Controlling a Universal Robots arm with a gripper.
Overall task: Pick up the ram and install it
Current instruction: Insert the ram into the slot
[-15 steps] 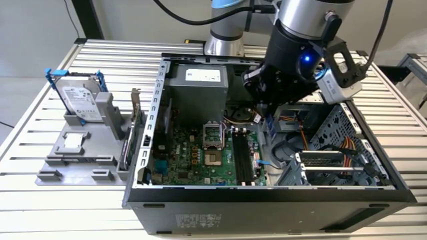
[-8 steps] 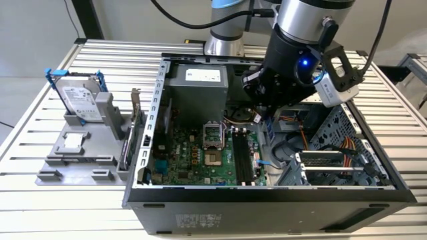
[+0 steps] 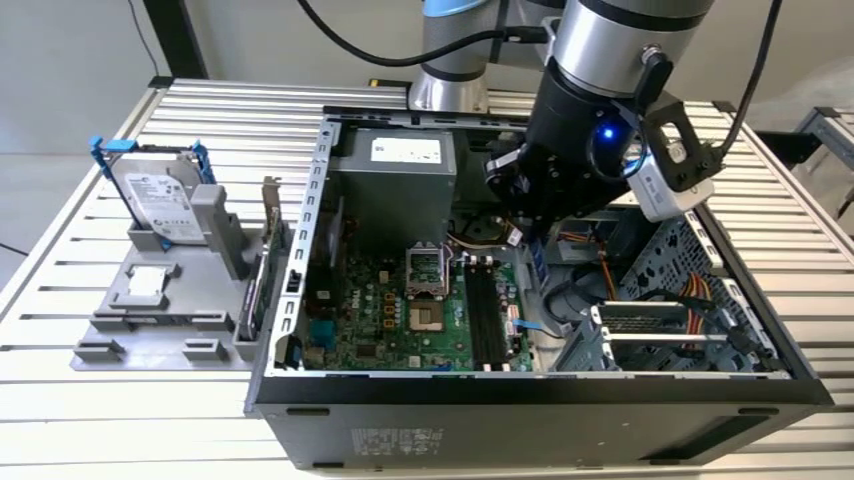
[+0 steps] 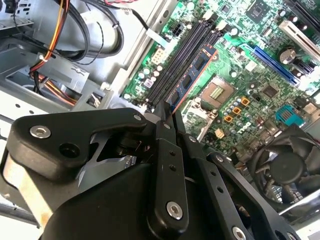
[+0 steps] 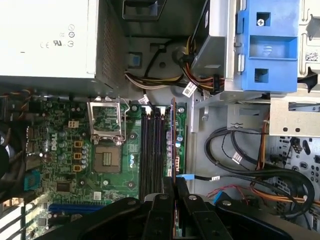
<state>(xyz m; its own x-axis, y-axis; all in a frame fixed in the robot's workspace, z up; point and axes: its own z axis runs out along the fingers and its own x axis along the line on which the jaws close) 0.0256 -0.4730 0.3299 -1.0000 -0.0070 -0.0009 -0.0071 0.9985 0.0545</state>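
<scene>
Ram [image 5: 173, 140] upright between gripper [image 5: 175, 186] fingertips.

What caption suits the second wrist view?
End effector holding the ram in the air above the green motherboard.

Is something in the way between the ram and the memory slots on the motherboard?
Nothing visible stands between them. The claw is shut on the ram, which hangs on edge in the air, still clear of the black memory slots of the green motherboard. It is not yet seated.
</scene>
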